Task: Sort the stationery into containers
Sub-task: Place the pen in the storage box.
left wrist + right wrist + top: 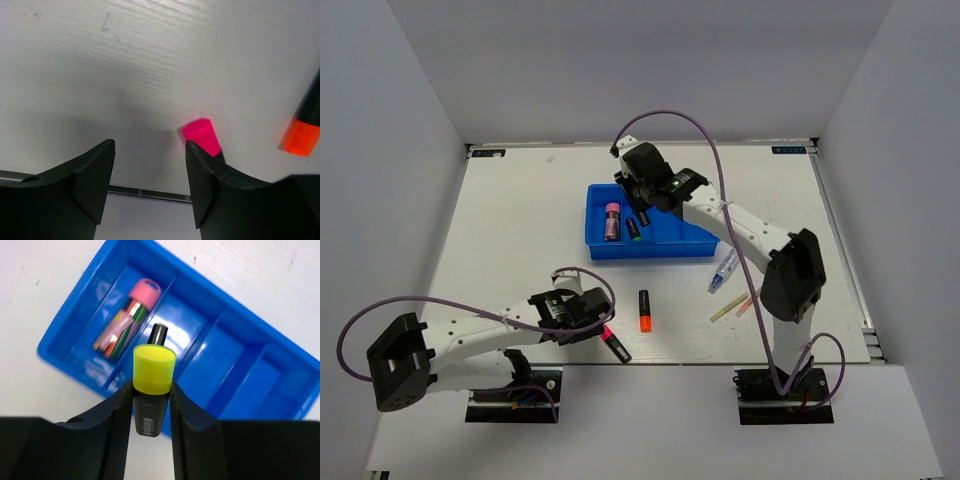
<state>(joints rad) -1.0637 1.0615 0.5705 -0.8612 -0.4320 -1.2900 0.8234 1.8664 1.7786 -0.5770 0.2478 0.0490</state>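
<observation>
The left hand (pixel 149 167) hangs partly open, low over the desk (pixel 150 60). The pink-capped highlighter (pixel 202 136) lies by one finger, not between them, so it should shift sideways before closing. The right hand (pixel 152 405) grips a yellow-capped highlighter (pixel 153 369) above the blue tray (pixel 67 325); best to lower it into one compartment before letting go.

The right gripper (pixel 151 390) and its yellow highlighter (pixel 154 365) hang over one end of the blue tray (pixel 235 355). There a pink-topped bundle (pixel 127 320) fills the end compartment and a dark marker (pixel 158 334) lies in the next; the others are open. Bare table (pixel 150 60) shows between the spread fingers of the left gripper (pixel 148 147). A pink highlighter (pixel 201 135) sits at one finger, perhaps touching it, with an orange highlighter (pixel 302 132) near.
</observation>
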